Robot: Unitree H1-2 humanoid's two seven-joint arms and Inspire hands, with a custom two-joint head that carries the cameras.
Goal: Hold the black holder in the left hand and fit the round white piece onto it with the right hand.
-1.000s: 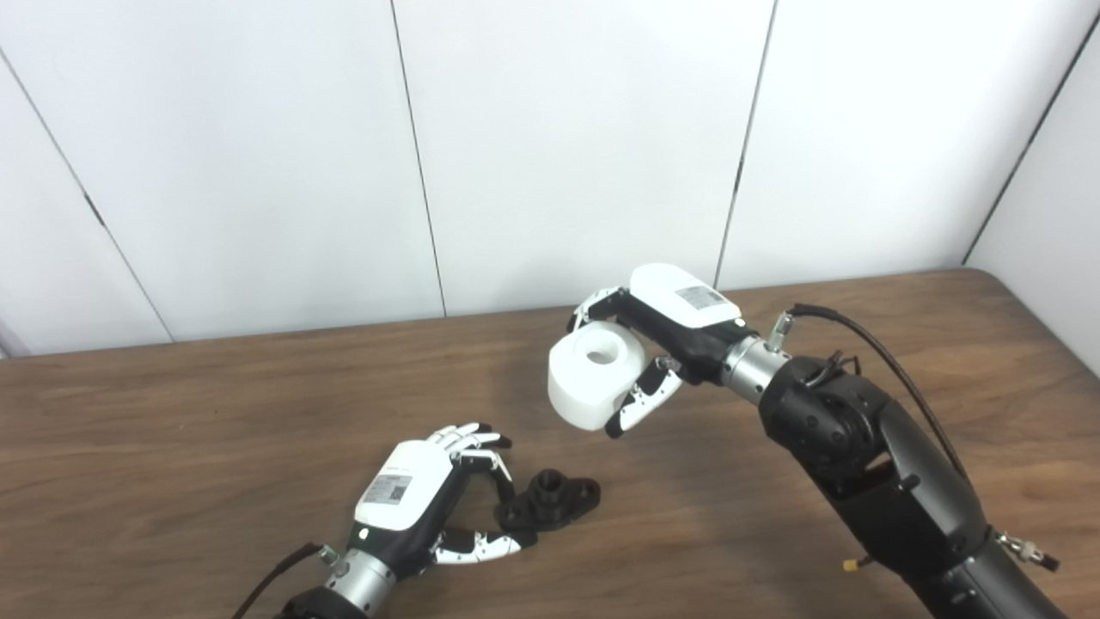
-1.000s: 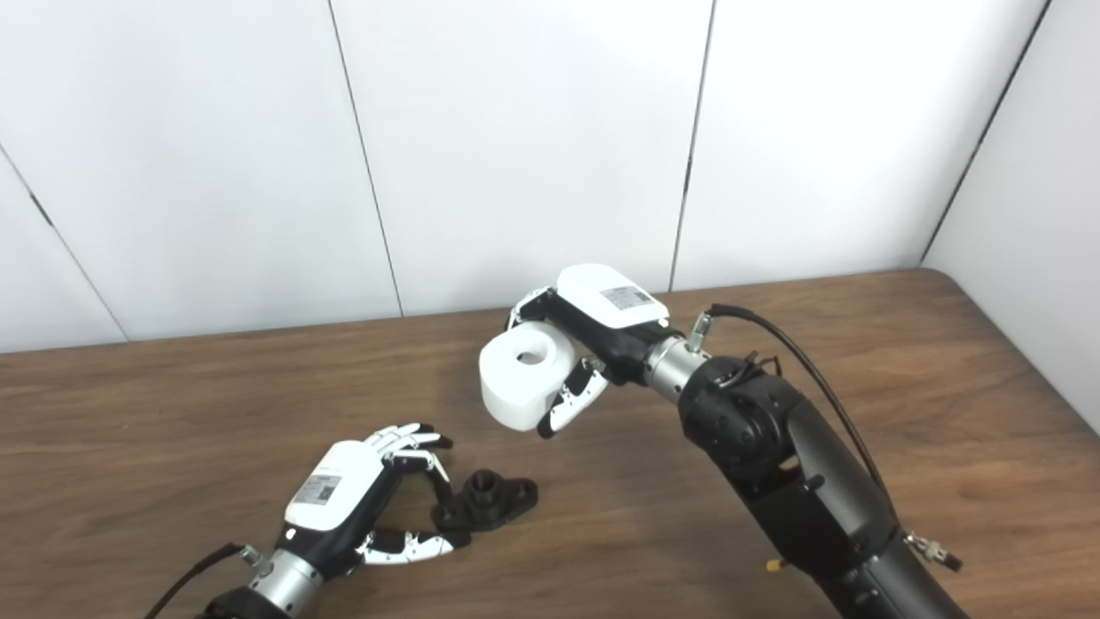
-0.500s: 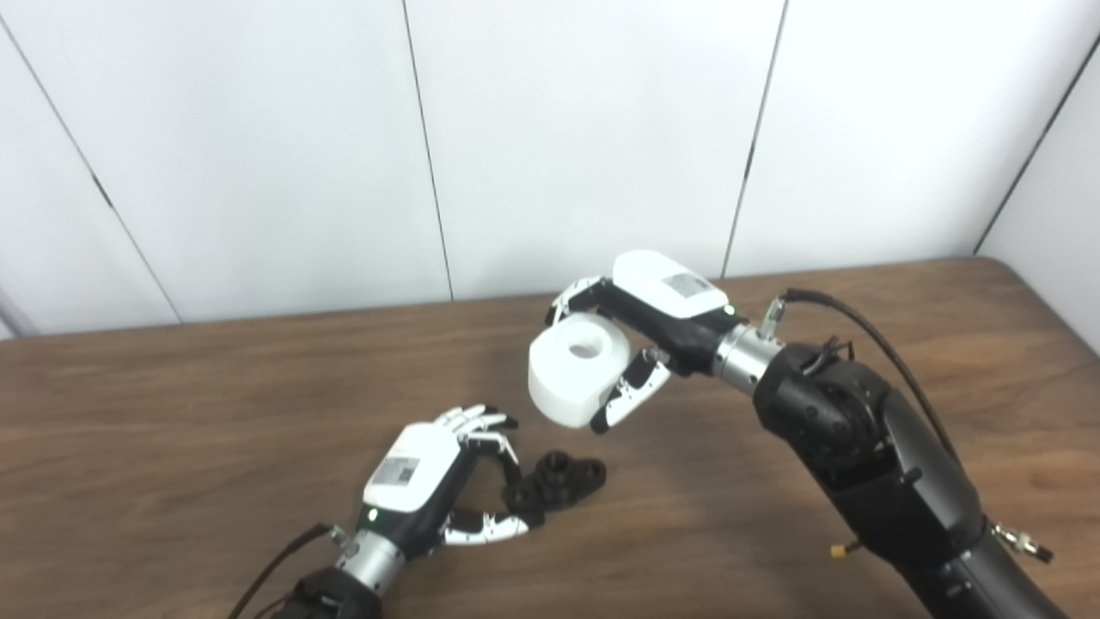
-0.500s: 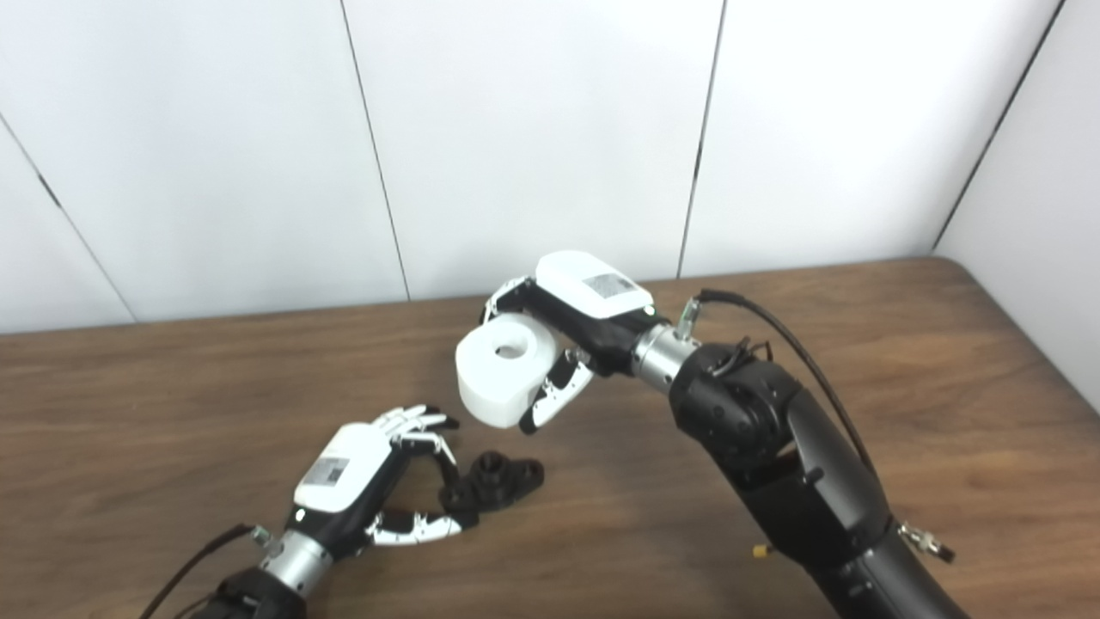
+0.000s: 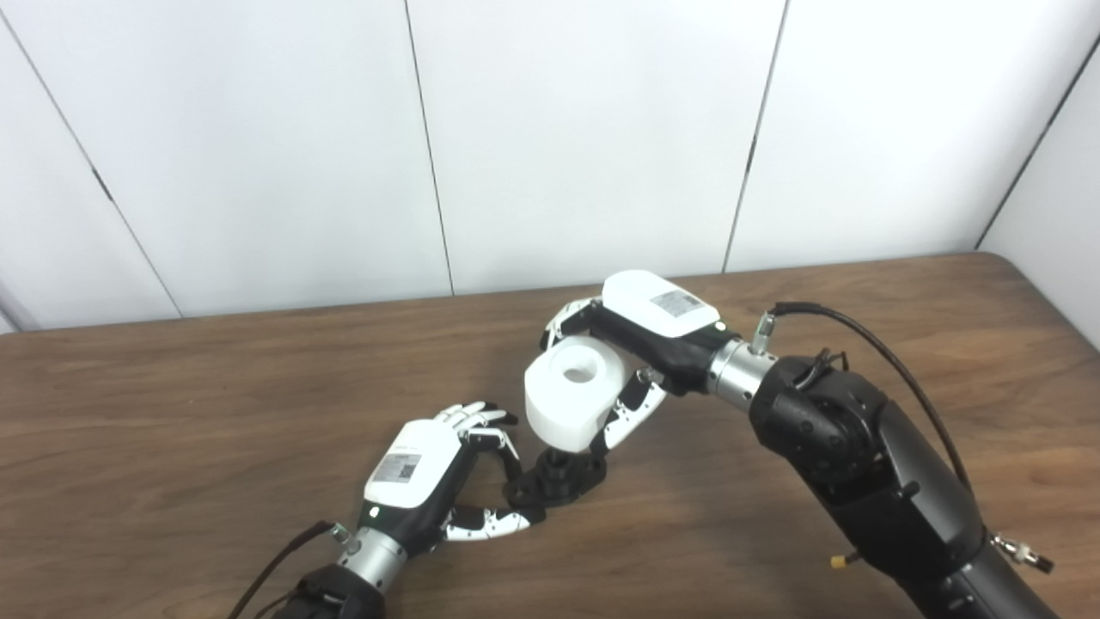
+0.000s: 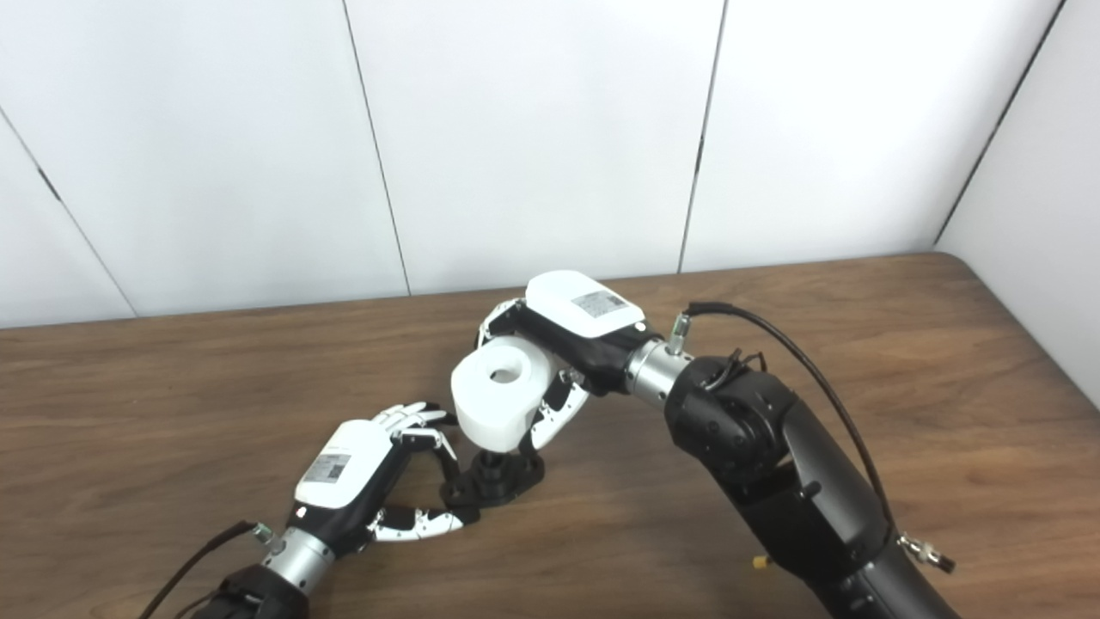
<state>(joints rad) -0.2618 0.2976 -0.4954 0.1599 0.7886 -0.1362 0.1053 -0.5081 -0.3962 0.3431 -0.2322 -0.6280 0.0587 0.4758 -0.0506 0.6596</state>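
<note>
The black holder (image 5: 557, 481) lies flat on the wooden table (image 5: 172, 413), its short post pointing up. My left hand (image 5: 434, 477) rests beside it on the left, fingers and thumb pinching the holder's left flange. My right hand (image 5: 640, 344) is shut on the round white piece (image 5: 571, 394), a thick white cylinder with a centre hole facing up. The piece hangs just above the holder's post and hides its top; I cannot tell whether they touch. Both also show in the right eye view: the holder (image 6: 494, 480) and the white piece (image 6: 500, 391).
The brown wooden table runs to a white panelled wall (image 5: 550, 129) at the back and a rounded corner at the far right. My right forearm (image 5: 859, 464) crosses the right side, with a black cable (image 5: 868, 335) looping over it.
My right hand has carried the white piece down and left, from well above the table to just over the holder's post. The left hand has stayed at the holder. The camera shifted slightly.
</note>
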